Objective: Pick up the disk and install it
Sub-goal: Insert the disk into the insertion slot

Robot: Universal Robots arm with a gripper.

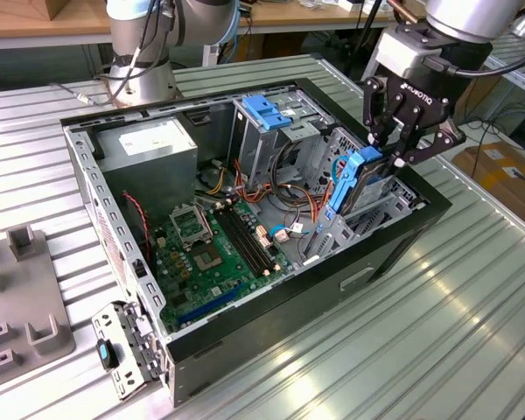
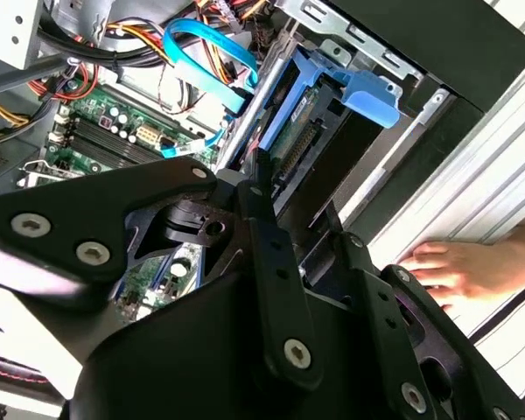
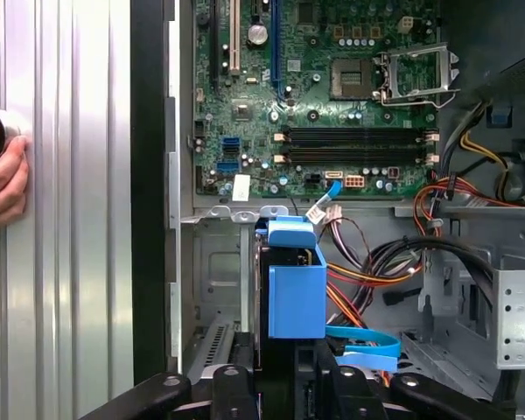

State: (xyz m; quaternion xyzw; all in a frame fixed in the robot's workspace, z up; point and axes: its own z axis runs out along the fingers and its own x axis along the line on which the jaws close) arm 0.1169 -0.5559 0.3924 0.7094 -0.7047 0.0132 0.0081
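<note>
At the drive bay [image 1: 392, 205] of the computer case [image 1: 289, 306], on the exterior view's right, the gripper [image 1: 392, 156] is pinching the upright disk [image 1: 360, 182], which is sitting just beneath it, partly inside the bay

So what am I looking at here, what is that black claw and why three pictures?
It is a robot arm working on an open computer case that lies on a ribbed metal table. The exterior view is from a camera off the arm; both wrist views come from cameras riding on the arm. The black claw is its gripper, closed on the disk, a hard drive with blue rails, standing on edge at one end of the case. Inside lies the green motherboard. A person's hand rests on the table.
</note>
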